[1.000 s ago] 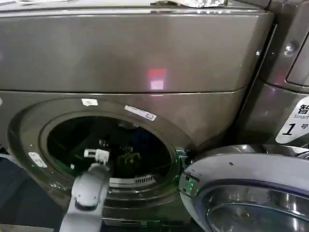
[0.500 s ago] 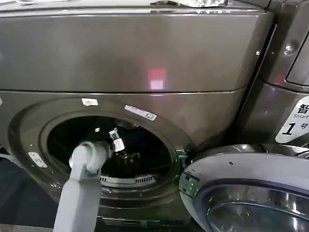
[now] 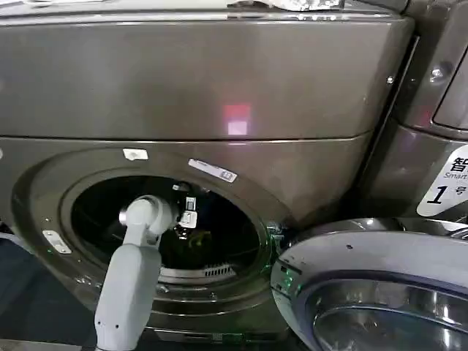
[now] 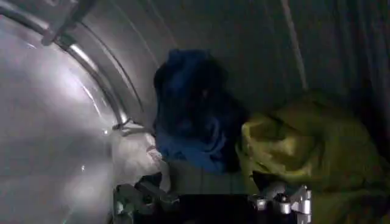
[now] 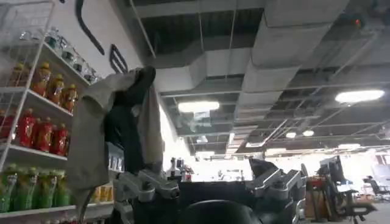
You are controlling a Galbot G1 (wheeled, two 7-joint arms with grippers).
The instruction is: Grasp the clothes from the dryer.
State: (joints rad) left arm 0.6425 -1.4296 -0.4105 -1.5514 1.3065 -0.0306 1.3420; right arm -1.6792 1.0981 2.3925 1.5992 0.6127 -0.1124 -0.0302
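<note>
Clothes lie deep inside the dryer (image 3: 219,95) drum: dark blue piece (image 4: 192,109), yellow-green piece (image 4: 304,146) beside it. Left tool (image 4: 213,201), reaching through the porthole, is spread apart just short of them. Right tool (image 5: 210,185), away from the dryer, is spread too, pointing at the ceiling.

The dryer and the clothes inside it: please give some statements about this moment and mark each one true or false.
1. The left gripper is inside the dryer drum, fingers open. True.
2. The dark blue cloth is clamped in the left gripper. False: it lies ahead of the open fingers, not held.
3. The yellow-green cloth lies beside the blue one. True.
4. The dryer door is closed. False: it hangs open to the right of the porthole.
5. The right gripper is inside the drum. False: it points up at a ceiling.
</note>
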